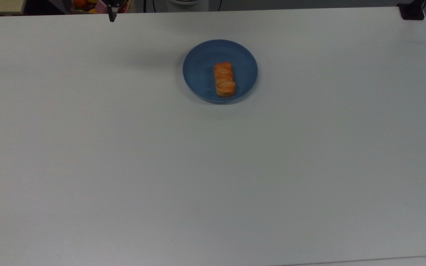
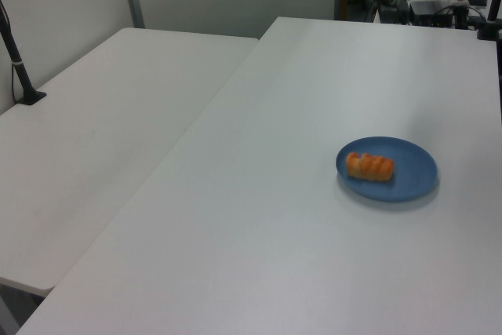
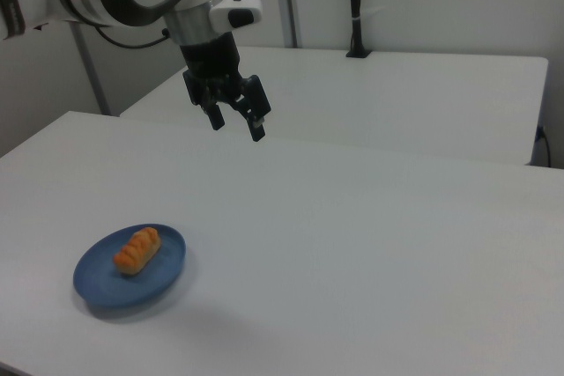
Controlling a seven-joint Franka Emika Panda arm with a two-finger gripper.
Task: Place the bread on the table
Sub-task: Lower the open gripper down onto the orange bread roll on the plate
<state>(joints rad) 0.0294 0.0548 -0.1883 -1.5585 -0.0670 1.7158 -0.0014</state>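
White and bare, the table [image 1: 124, 166] carries a round blue plate [image 1: 202, 55]. High above it hangs the gripper [image 3: 236, 122], fingers spread apart and holding nothing. Smallest, the bread [image 1: 224, 79] lies on the plate.

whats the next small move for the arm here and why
Probably bring the gripper across and down until it is above the bread. Its fingers are open and empty, high above the table, while the bread lies untouched on the blue plate, so nothing can be lifted yet.
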